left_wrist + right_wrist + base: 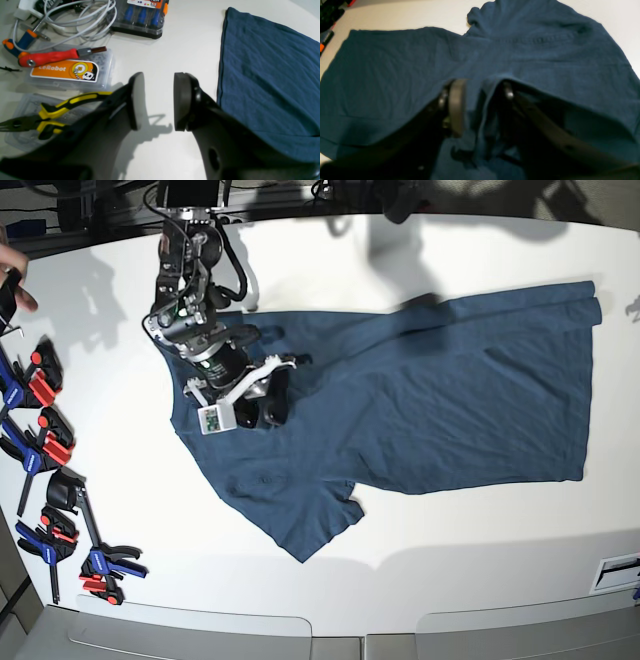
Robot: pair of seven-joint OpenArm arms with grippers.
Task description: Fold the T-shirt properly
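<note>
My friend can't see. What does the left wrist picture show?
The open left gripper hangs over a bare white table, holding nothing. The blue T-shirt lies flat to its right; pliers, a red screwdriver and cables sit left.
</note>
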